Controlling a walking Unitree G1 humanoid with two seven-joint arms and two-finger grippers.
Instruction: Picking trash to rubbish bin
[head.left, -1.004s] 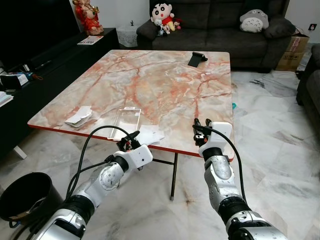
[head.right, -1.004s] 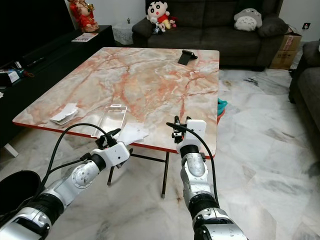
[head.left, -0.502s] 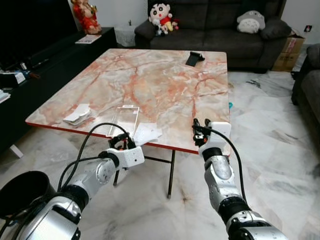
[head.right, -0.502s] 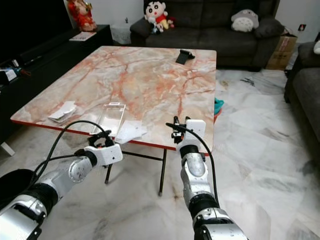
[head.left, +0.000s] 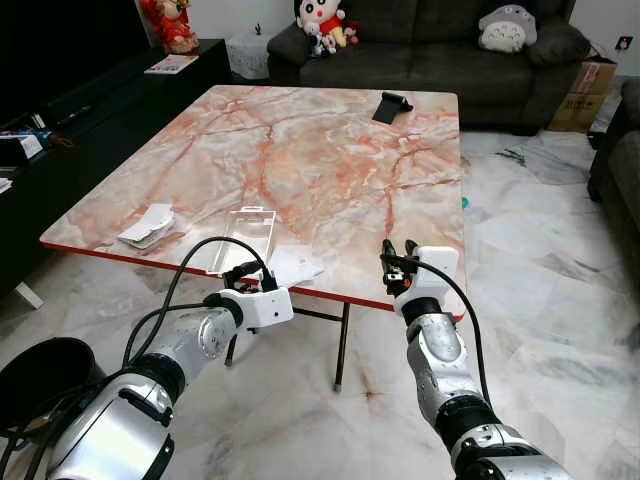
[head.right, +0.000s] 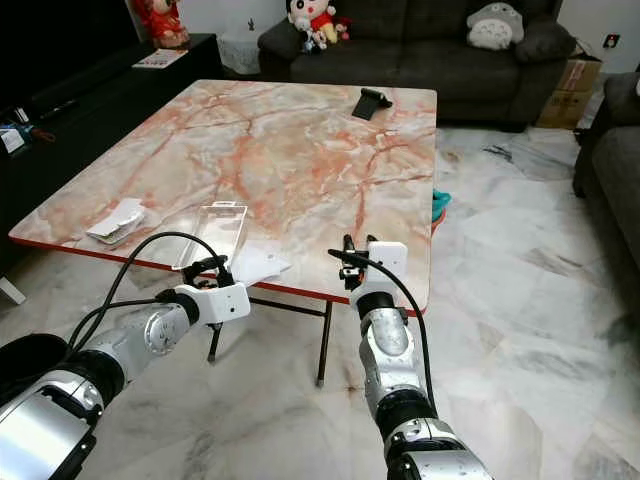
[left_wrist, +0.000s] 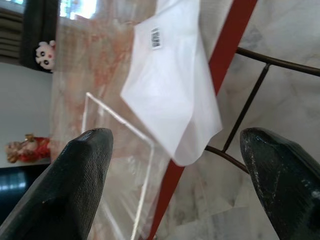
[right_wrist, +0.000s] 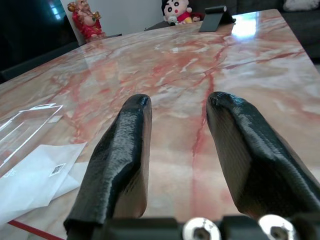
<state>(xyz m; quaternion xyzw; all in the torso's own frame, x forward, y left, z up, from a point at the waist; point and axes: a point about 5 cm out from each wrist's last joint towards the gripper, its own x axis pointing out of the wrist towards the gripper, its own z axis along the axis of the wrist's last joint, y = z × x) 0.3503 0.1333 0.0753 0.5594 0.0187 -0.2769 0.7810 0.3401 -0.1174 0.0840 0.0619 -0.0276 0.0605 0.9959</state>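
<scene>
Left gripper, fingers spread wide and holding nothing, low at the near red edge of the marble table; right gripper, fingers parted with a narrower gap and likewise empty, at the same edge off to its right. Just ahead of the left gripper, a white paper wrapper lying flat with one corner over the table edge, touching a clear plastic package just beyond it; further to that gripper's left, a crumpled white wrapper by the table's left corner. Black rubbish bin on the floor, below and left of the left arm; black phone stand at the far table edge, dark sofa with plush toys behind.
</scene>
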